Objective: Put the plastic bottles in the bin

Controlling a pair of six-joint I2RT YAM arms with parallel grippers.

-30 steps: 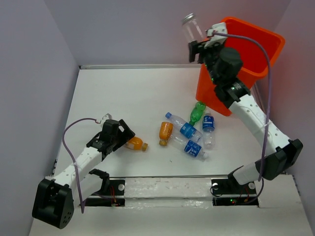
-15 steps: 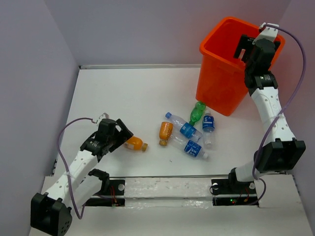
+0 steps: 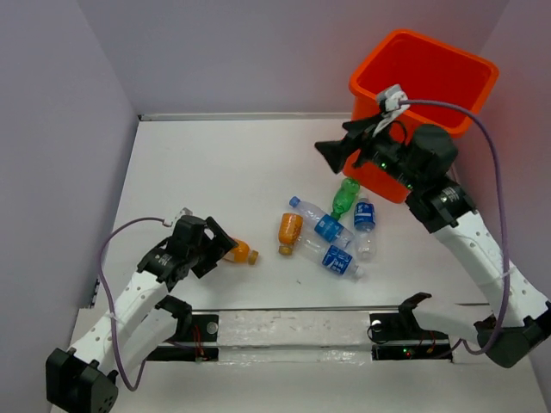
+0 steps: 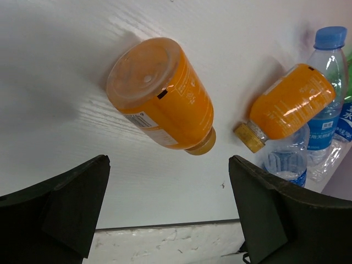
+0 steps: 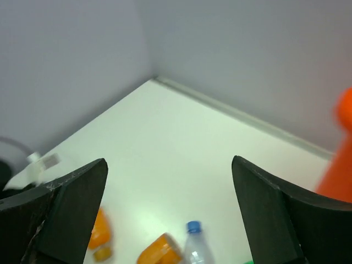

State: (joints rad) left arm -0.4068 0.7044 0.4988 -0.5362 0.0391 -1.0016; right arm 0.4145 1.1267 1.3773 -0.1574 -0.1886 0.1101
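Left gripper [image 4: 168,165]: jaws spread wide, empty, hovering over near orange bottle [image 4: 162,102], which lies on table [image 4: 55,44] well apart from bin [image 3: 443,45]. Right gripper [image 5: 170,170]: spread, empty, in air beside bin. Risk: round bottle rolls off pads on closing, or slips into second orange bottle [image 4: 291,102].

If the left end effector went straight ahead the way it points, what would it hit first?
Probably the nearer orange bottle, lying ahead between the open fingers of the left end effector; depth is unclear.

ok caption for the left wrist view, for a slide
Open left gripper poised over an orange bottle lying on its side on the table
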